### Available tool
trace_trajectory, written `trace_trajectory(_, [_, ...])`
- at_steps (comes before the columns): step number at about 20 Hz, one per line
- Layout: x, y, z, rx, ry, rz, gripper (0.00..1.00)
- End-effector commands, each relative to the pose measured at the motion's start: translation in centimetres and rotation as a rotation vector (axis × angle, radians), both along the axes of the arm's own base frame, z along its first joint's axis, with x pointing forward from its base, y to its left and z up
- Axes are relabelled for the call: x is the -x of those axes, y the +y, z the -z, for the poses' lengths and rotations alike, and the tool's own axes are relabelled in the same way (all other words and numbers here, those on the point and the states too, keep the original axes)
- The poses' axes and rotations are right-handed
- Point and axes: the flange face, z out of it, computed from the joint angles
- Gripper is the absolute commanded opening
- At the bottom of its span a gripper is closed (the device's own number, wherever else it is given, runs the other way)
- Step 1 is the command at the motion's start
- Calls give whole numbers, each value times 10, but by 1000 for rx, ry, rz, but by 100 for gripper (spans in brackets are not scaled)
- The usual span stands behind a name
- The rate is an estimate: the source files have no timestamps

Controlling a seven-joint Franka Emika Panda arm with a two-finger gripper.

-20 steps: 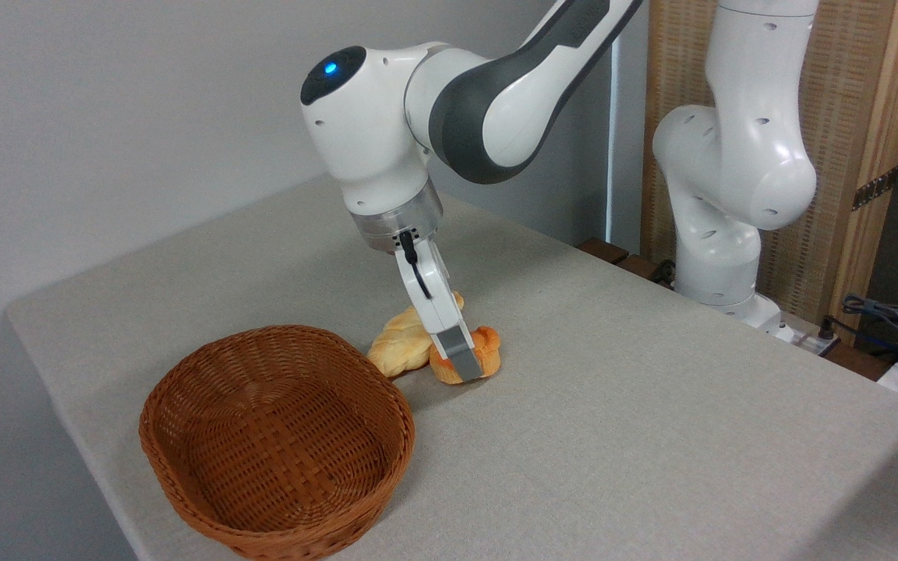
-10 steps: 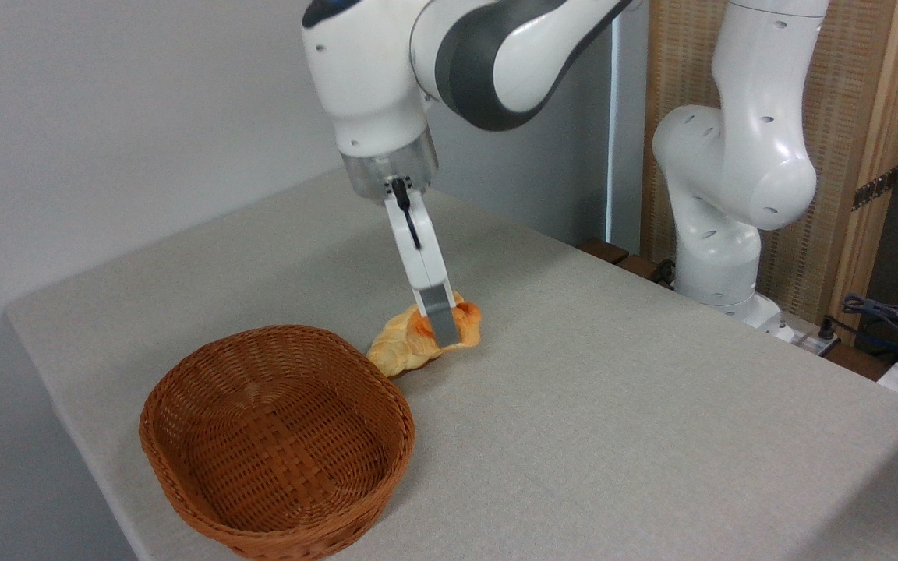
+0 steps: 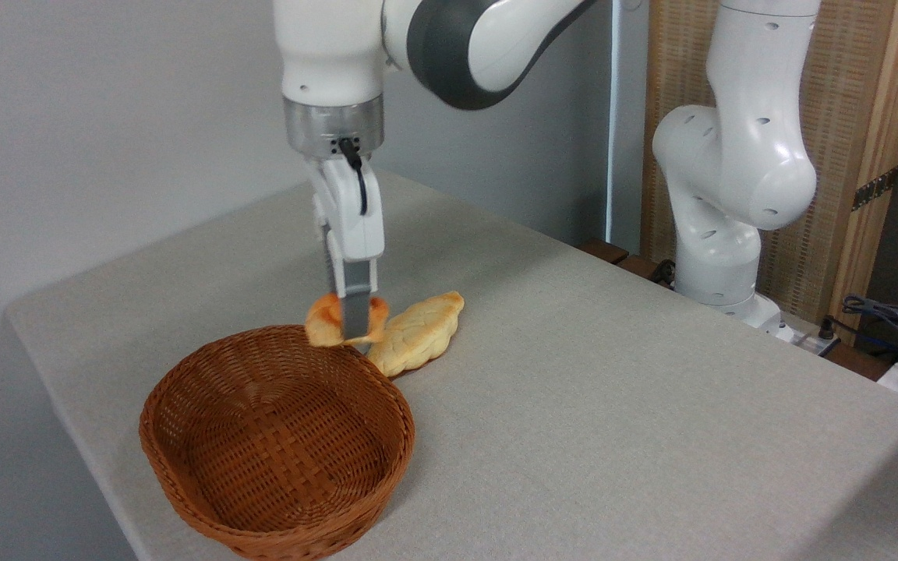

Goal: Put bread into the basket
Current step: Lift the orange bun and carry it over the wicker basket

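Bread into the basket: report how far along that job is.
Done: the hand is shut on the orange bun and holds it clear of the table, at the far rim of the basket. In hand: carrying it over the basket. Left: move above the empty basket floor, lower and release. The pale braided loaf lies on the table beside the basket.

The arm (image 3: 449, 47) is showing glossy white and dark grey plastic with a brushed metal wrist ring. The basket (image 3: 184, 467) is looking like rough woven wicker. The table (image 3: 613, 405) is wearing matt grey cloth. The bread (image 3: 323, 321) is looking smooth, slightly shiny.
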Motion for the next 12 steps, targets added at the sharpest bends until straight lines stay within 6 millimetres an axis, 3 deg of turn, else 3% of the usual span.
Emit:
trace_trajectory(1, [-29, 1, 3, 40, -44, -169, 52])
trace_trajectory(5, [-48, 0, 21, 39, -73, -227, 54])
trace_trajectory(7, [-53, 11, 27, 34, -83, -246, 72])
trace_trajectory(8, [-55, 15, 31, 27, -79, -251, 75])
trace_trajectory(10, [-60, 20, 35, 26, -98, -263, 99])
trace_trajectory(12, [-63, 23, 39, 24, -102, -270, 100])
